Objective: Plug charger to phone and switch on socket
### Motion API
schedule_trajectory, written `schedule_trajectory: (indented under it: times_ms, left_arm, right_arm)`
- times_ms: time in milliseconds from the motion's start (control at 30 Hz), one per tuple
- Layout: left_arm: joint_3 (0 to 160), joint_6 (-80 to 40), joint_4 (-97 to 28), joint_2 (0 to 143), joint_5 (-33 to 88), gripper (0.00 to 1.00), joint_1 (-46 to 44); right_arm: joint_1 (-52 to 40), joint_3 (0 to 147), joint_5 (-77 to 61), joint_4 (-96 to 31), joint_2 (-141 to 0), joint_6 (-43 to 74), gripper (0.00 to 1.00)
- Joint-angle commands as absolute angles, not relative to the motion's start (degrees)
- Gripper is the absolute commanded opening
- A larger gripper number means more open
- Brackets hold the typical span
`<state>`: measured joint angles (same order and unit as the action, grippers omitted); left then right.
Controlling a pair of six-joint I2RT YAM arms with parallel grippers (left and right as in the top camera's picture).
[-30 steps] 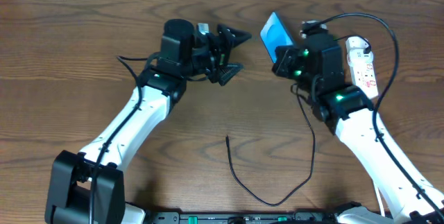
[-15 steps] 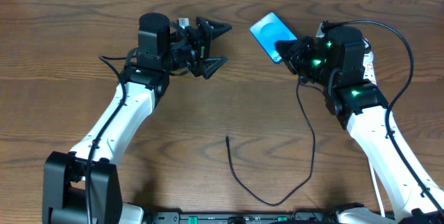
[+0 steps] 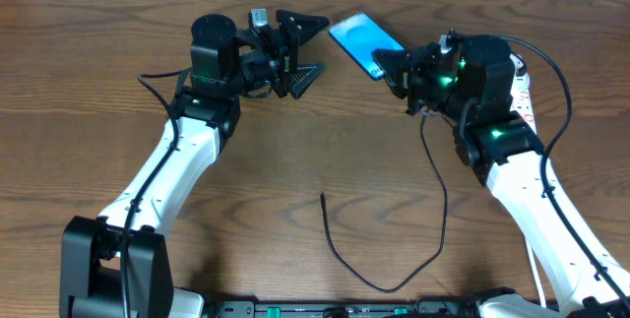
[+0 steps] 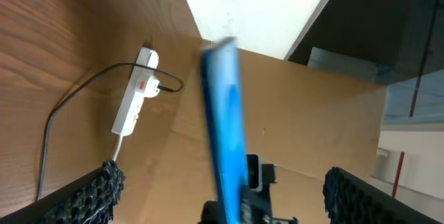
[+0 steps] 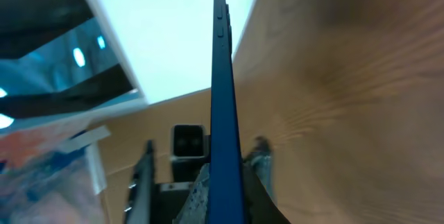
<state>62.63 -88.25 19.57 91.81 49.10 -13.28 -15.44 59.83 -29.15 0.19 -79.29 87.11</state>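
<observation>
Phone (image 3: 357, 40): slim, black frame, blue screen. Held clear of surface (image 3: 89, 82) at far centre, one end pinched by right tool (image 3: 391, 65). Left tool (image 3: 310, 50): fingers spread, facing phone's free end. Charger (image 3: 324, 210): thin black cable looped on surface.

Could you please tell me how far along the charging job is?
Done: nothing finished yet. In hand: the right gripper is shut on the slim blue-screened phone, facing the open left gripper. Left: the free end of the thin black charger cable lies unplugged on the wooden table; the white socket strip is untouched.
</observation>
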Motion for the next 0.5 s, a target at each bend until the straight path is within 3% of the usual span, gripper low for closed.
schedule_trajectory:
  times_ms: [0,467]
  left_arm:
    - [62.89,-90.70,19.86,90.65,47.94,0.93,-13.15]
    - [62.89,-94.85,19.88,90.65,45.32,0.94,-13.30]
  right_arm:
    - [-17.12,60.90,-29.91,2.79,-78.87,89.45,0.02]
    - [-23.33,60.90,-26.48,5.43,-78.87,93.06,0.01]
